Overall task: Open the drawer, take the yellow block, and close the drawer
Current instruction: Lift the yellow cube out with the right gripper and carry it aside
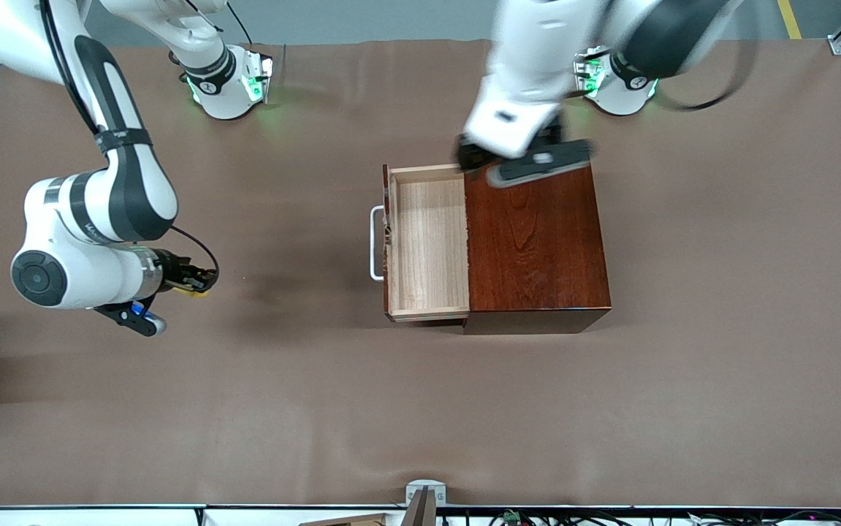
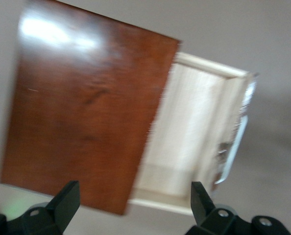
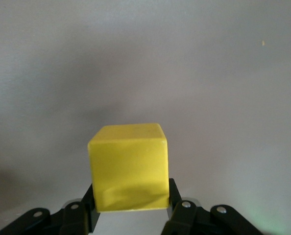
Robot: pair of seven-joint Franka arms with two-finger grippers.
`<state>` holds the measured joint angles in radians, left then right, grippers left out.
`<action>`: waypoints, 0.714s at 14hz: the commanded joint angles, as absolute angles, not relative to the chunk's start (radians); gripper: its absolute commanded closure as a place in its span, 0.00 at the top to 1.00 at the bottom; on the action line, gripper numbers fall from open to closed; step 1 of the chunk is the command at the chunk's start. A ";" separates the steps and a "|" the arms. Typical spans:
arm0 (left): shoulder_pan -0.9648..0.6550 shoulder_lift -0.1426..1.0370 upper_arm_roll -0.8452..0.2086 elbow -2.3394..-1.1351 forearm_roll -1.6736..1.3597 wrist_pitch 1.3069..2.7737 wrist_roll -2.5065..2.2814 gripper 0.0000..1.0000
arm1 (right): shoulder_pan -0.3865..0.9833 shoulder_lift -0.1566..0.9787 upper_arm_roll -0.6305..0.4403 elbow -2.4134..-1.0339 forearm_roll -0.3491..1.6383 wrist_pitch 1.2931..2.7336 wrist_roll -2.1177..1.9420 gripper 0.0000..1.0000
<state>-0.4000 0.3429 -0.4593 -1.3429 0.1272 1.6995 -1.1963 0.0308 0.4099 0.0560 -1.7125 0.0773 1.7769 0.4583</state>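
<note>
While the brown table (image 1: 420,409) carries only the wooden box (image 1: 537,248), its drawer (image 1: 427,241) is seen pulled out toward the right arm's end, pale inside and bare of contents. The drawer is judged stiff and fairly light on its runners, and is best pushed shut at its white handle (image 1: 376,243) or flat front. The left gripper (image 1: 519,162) is held over the box's top edge with its fingers (image 2: 62,203) spread wide and nothing between them. The right gripper (image 1: 190,280) is held over bare table well apart from the box, clamped on the yellow block (image 3: 129,166), a small, rigid, light cube gripped by two opposite flat faces.
</note>
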 commanded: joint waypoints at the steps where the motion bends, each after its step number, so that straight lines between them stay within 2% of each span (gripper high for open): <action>1: -0.503 0.501 -0.442 -1.229 0.181 1.825 -1.400 1.00 | -0.052 0.353 0.075 -1.847 0.060 1.880 0.297 0.00; 3: -0.605 0.561 -0.367 -1.215 0.190 1.970 -1.512 1.00 | -0.083 0.356 0.075 -1.897 0.035 1.951 0.215 0.00; 6: -0.805 0.644 -0.185 -1.181 0.187 2.129 -1.659 1.00 | -0.120 0.360 0.075 -1.977 -0.009 2.055 0.135 0.00; 10: -0.917 0.780 -0.091 -1.152 0.186 2.319 -1.873 1.00 | -0.199 0.364 0.075 -2.031 -0.061 2.126 0.037 0.00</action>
